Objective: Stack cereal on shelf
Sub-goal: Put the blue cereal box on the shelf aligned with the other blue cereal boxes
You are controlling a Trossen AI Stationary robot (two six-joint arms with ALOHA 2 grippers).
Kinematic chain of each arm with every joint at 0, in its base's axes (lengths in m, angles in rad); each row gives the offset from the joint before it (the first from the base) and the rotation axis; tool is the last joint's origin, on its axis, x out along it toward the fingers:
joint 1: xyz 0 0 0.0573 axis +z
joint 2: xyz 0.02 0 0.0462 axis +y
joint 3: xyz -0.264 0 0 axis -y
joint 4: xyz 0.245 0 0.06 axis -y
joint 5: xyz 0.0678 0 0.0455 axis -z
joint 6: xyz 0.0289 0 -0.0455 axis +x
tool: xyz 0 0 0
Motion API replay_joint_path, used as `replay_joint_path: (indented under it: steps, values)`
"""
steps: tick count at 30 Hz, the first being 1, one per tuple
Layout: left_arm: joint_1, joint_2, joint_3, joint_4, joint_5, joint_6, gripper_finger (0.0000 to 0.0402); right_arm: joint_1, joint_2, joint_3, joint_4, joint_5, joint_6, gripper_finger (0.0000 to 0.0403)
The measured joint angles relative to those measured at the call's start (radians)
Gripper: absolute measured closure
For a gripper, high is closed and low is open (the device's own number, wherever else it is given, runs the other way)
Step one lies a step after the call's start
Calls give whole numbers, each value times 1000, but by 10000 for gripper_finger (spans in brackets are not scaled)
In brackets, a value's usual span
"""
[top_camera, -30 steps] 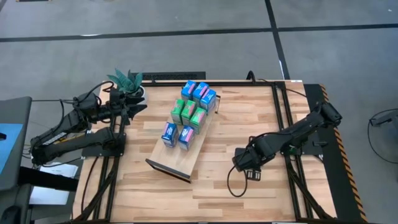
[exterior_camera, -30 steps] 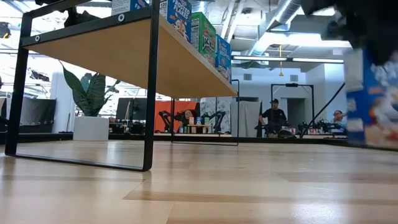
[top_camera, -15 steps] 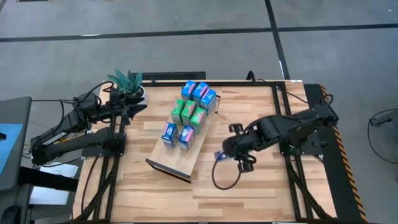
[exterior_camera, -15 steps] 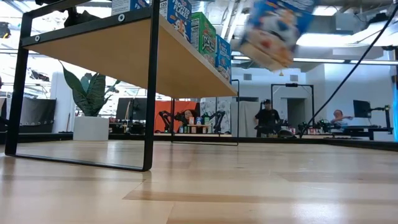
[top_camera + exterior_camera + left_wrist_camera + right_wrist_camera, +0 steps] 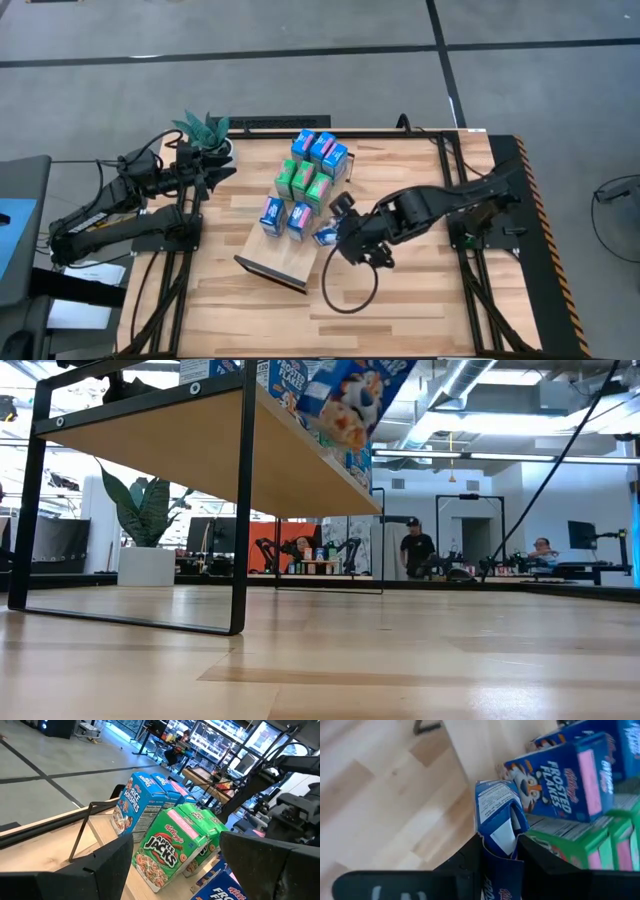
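Note:
The shelf [image 5: 285, 255] is a light-wood board on dark end frames, lying slantwise at the table's middle; the low view shows it raised on black legs [image 5: 240, 510]. Several blue and green cereal cartons [image 5: 305, 180] stand on it in rows of three, three and two. My right gripper [image 5: 334, 233] is at the shelf's right edge, shut on a blue Frosted Flakes carton [image 5: 497, 817], which also shows tilted in the low view [image 5: 350, 400]. My left gripper [image 5: 222, 172] waits open at the table's far left, pointing at the cartons [image 5: 170, 845]. My right gripper pinches the blue carton between its two fingers [image 5: 467, 862], which lie on opposite faces of its near end [image 5: 496, 851]. The carton's folded top [image 5: 492, 790] points away from the fingers. The fingers come from the table's right. The carton is lifted clear and tilted, beside the cartons on the shelf.
A potted plant [image 5: 205, 130] stands at the far left corner beside my left arm. A black cable loop [image 5: 345, 290] hangs under my right arm over the table. Bare tabletop [image 5: 420, 310] lies to the shelf's right and near side. People stand in the room beyond.
My right gripper has gone toward the table's left edge and up, from the table's right middle to the shelf's right edge, carrying the blue carton. In the low view the carton has risen from low over the tabletop to above shelf height and has tipped.

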Motion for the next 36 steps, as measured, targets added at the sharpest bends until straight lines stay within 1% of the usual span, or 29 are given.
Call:
replay_joint_path:
  steps: [3,7,14,21,24,36]
  values:
    - [0,0,0,0,0,-8,115,0,25,22,12,16,-87,295]
    - [0,0,0,0,0,-16,115,0,28,29,39,20,-174,295]
    - [0,0,0,0,0,-23,115,5,29,28,36,28,-230,295]
    - [0,0,0,0,0,-23,115,20,29,28,37,10,-242,295]
    - [0,0,0,3,0,-23,115,24,29,28,38,10,-274,295]
    - [0,0,0,3,0,-26,115,22,29,28,38,8,-308,295]
